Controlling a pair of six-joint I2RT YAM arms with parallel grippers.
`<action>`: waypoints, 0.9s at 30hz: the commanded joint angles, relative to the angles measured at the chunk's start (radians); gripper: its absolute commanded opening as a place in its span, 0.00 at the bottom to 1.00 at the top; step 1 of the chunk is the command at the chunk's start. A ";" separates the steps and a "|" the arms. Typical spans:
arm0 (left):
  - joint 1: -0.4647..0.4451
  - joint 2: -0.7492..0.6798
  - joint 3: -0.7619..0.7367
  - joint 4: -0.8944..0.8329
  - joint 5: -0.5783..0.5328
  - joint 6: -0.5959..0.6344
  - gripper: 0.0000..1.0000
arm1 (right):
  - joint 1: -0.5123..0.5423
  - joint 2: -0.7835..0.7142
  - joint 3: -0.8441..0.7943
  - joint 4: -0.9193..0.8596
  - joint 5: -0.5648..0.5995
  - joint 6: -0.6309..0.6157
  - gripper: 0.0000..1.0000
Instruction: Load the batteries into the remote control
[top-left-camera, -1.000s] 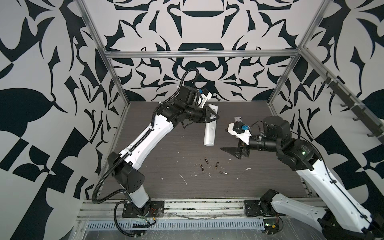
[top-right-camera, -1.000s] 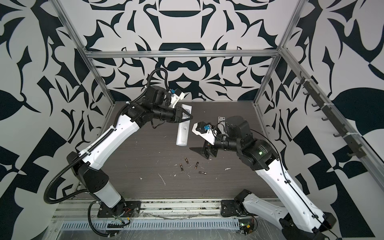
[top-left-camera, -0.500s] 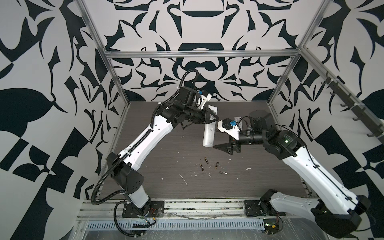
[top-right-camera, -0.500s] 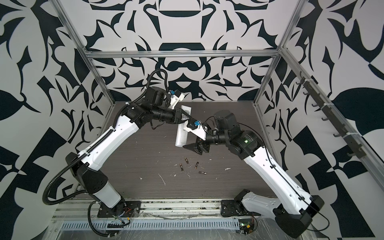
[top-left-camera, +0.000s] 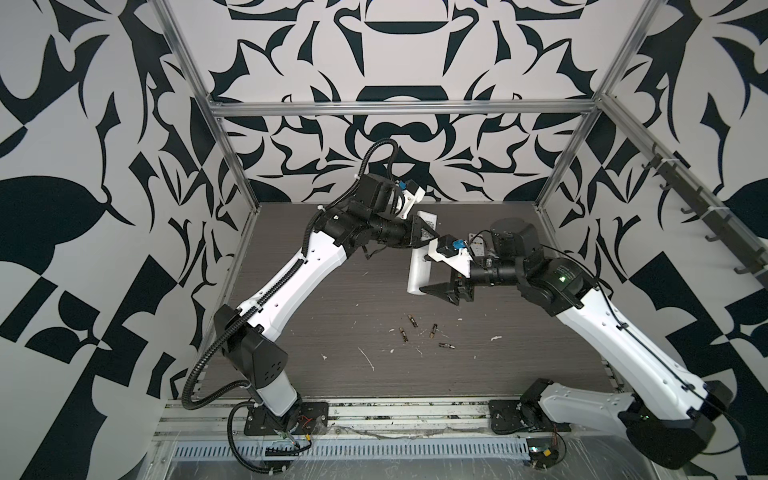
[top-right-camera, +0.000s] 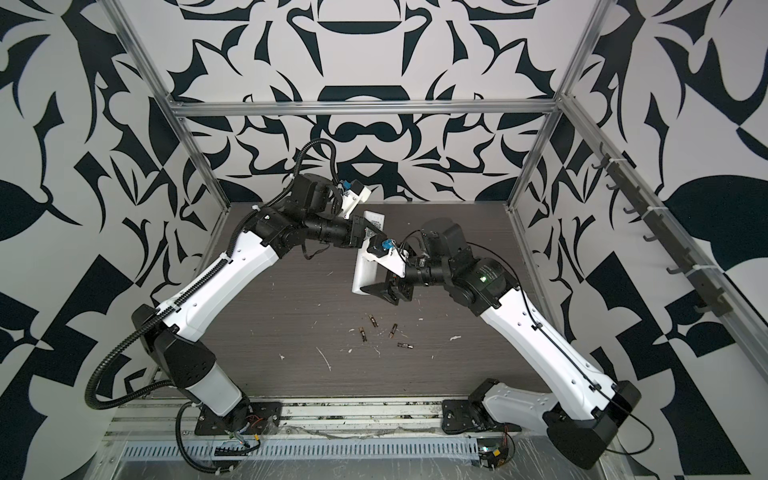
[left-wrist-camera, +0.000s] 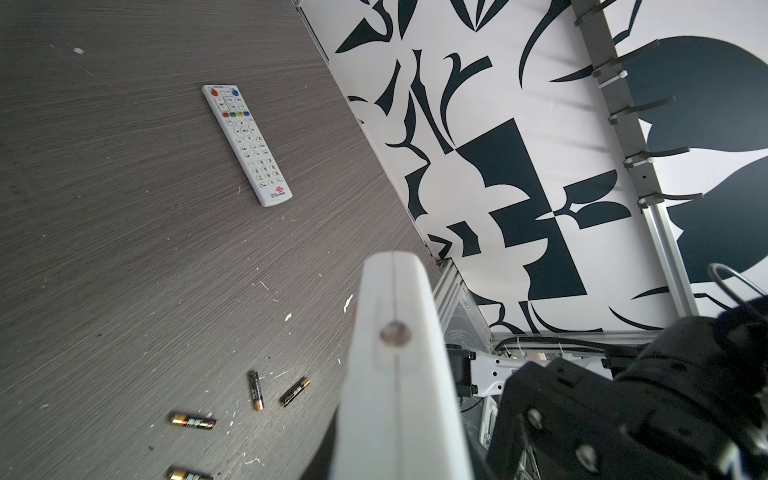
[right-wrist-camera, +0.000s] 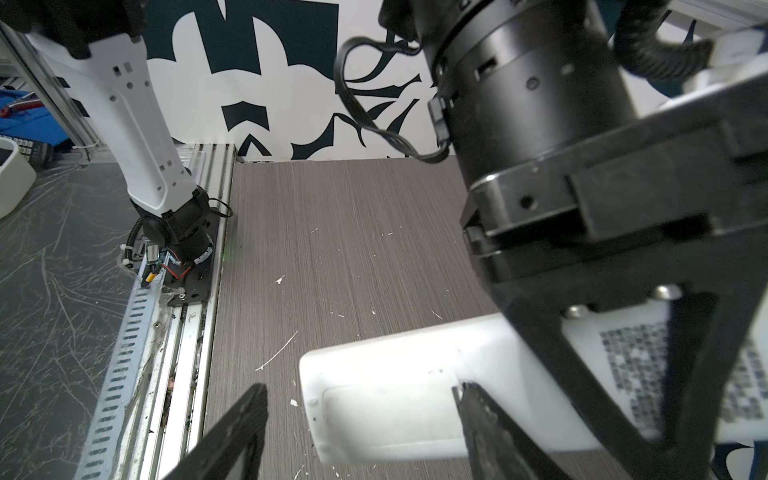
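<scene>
Our left gripper (top-left-camera: 424, 235) is clamped tight on the remote (top-left-camera: 417, 274), holding it above the table (top-left-camera: 311, 332); our right gripper (right-wrist-camera: 359, 388) stands wide and empty, 1 finger (right-wrist-camera: 486, 428) over the battery cover (right-wrist-camera: 386, 415); we judge the remote light, stiff and slick, best gripped by its edges; 4 batteries (top-left-camera: 412, 320) lie loose below.

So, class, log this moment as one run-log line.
left gripper: shut on remote, held aloft | right gripper: open at remote's free end | batteries: four loose on table
</scene>
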 joint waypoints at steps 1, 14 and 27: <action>-0.006 -0.019 -0.007 0.025 0.038 -0.008 0.00 | 0.009 0.002 0.008 0.049 0.010 -0.018 0.76; -0.006 -0.007 -0.007 0.044 0.080 -0.020 0.00 | 0.024 -0.003 -0.026 0.086 0.118 -0.075 0.75; -0.005 -0.003 0.006 0.078 0.097 -0.031 0.00 | 0.034 -0.007 -0.065 0.050 0.109 -0.078 0.75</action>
